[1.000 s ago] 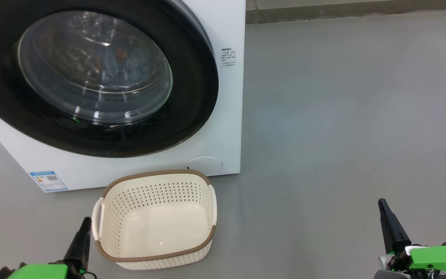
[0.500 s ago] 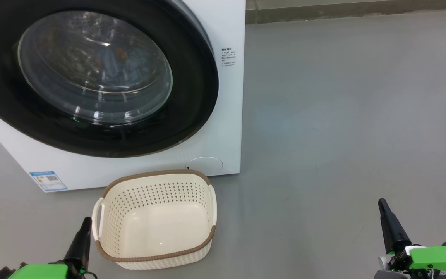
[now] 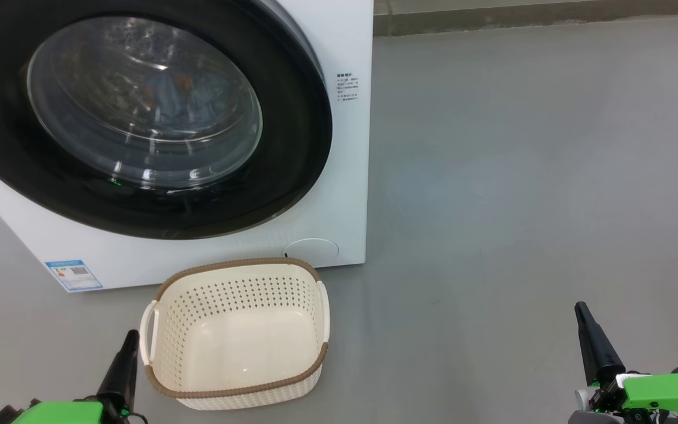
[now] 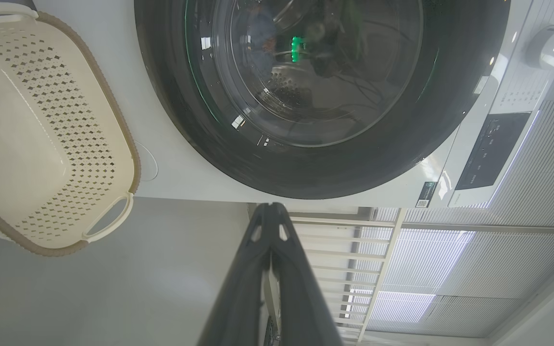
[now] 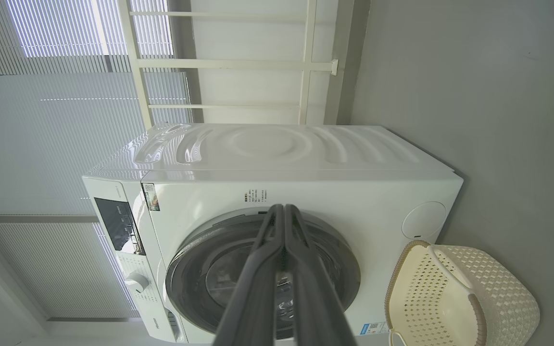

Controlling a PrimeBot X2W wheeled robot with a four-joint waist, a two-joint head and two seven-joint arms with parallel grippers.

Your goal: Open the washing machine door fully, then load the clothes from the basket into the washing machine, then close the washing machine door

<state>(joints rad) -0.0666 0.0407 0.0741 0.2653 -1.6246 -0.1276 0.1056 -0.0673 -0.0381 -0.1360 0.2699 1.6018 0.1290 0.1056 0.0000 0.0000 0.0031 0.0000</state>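
The white washing machine (image 3: 345, 176) fills the upper left of the head view. Its round door (image 3: 292, 165), with a black rim and a glass bowl, lies flat against the front, closed. Behind the glass a dim patch of blue and orange clothes (image 3: 165, 88) shows in the drum. The cream basket (image 3: 233, 262) stands on the floor before the machine, with its inside bare. My left gripper (image 3: 131, 338) is shut just left of the basket and holds nothing. My right gripper (image 3: 581, 312) is shut and empty far to the right, over the floor.
Grey floor (image 3: 521, 176) stretches to the right of the machine. The left wrist view shows the control panel and knob (image 4: 546, 45) beside the door (image 4: 306, 168). A white railing and window blinds (image 5: 65, 96) stand behind the washer (image 5: 306, 154).
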